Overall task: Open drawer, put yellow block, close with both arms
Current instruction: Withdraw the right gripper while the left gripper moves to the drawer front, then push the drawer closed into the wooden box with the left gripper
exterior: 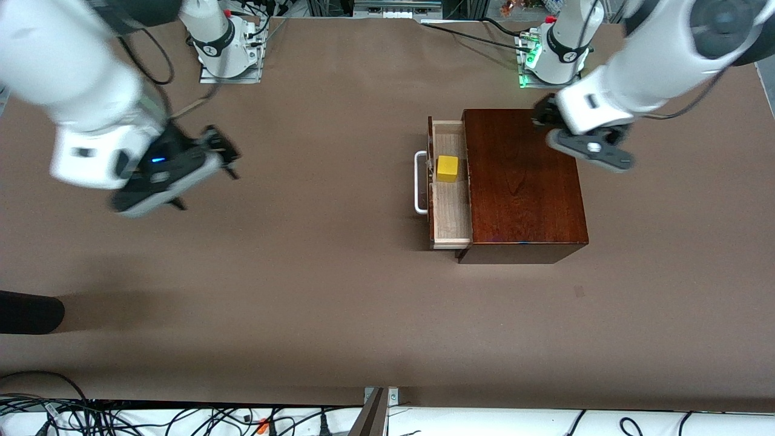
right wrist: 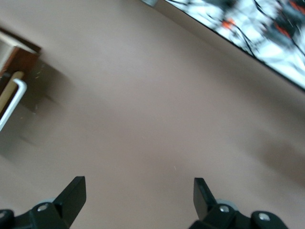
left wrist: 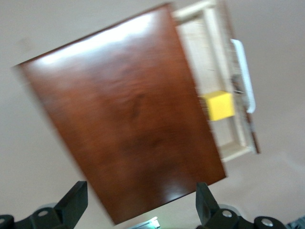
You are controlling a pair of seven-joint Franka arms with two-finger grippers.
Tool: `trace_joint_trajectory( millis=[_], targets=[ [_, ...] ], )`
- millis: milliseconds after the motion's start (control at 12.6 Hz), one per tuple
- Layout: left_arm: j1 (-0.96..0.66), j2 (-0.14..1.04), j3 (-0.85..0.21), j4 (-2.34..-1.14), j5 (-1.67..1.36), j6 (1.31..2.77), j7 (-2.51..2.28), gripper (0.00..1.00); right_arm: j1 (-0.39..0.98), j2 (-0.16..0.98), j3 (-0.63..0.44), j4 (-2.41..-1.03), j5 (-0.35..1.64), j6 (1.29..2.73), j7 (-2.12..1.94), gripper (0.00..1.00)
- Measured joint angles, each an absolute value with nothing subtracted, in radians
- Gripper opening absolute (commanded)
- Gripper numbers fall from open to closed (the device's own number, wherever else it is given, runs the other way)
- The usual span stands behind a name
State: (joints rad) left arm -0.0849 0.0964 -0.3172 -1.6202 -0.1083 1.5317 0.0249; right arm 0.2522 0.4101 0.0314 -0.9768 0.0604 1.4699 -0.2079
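Observation:
The drawer (exterior: pixel 451 206) stands pulled out of the dark wooden box (exterior: pixel 524 181), on the side toward the right arm's end of the table. Its white handle (exterior: pixel 419 181) faces that end. The yellow block (exterior: pixel 447 168) lies in the drawer. My left gripper (exterior: pixel 540 118) is open and empty over the box's edge nearest the left arm's base. Its wrist view shows the gripper (left wrist: pixel 140 205) above the box top (left wrist: pixel 124 109), with the drawer (left wrist: pixel 209 52) and the block (left wrist: pixel 219 106). My right gripper (exterior: pixel 224 154) is open and empty over bare table, well apart from the drawer. Its wrist view (right wrist: pixel 138 195) shows the handle (right wrist: pixel 12 102).
The arm bases (exterior: pixel 227 48) (exterior: pixel 554 54) stand along the table edge farthest from the front camera. A black object (exterior: pixel 27 312) lies at the right arm's end of the table. Cables (exterior: pixel 181 418) run below the near table edge.

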Motion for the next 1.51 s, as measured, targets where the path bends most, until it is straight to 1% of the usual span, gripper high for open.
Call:
trace_joint_trajectory(
  millis=[158,238,396,634,792,951,1268,1506],
  targets=[
    [-0.11,0.194,-0.404,-1.563,-0.128,1.574,0.025,1.0,0.244,0.35,-0.093,-1.045,0.124,1.437,-0.208,1.0],
    [-0.137,0.248,-0.424,-1.532,-0.129,1.607,0.03,1.0,0.243,0.311,-0.124,-1.1,0.13,1.436,-0.208,1.0],
    [-0.216,0.337,-0.434,-1.49,-0.129,1.705,0.092,1.0,0.244,0.225,-0.147,-1.243,0.13,1.468,-0.206,1.0],
    [-0.348,0.43,-0.436,-1.48,-0.071,1.861,0.259,1.0,0.242,0.082,-0.153,-1.513,0.123,1.61,-0.195,1.0],
    [-0.408,0.496,-0.436,-1.48,-0.018,1.953,0.414,1.0,0.22,0.027,-0.134,-1.622,0.098,1.658,-0.167,1.0],
    [-0.439,0.558,-0.435,-1.479,0.02,2.007,0.595,1.0,0.18,0.012,-0.09,-1.654,0.078,1.668,-0.122,1.0],
    [-0.452,0.623,-0.431,-1.494,0.079,2.013,0.792,1.0,0.17,0.012,-0.076,-1.655,0.075,1.677,-0.081,1.0],
    [-0.45,0.668,-0.423,-1.499,0.08,2.006,0.838,1.0,0.17,0.01,-0.069,-1.649,0.074,1.681,-0.04,1.0]
  ],
)
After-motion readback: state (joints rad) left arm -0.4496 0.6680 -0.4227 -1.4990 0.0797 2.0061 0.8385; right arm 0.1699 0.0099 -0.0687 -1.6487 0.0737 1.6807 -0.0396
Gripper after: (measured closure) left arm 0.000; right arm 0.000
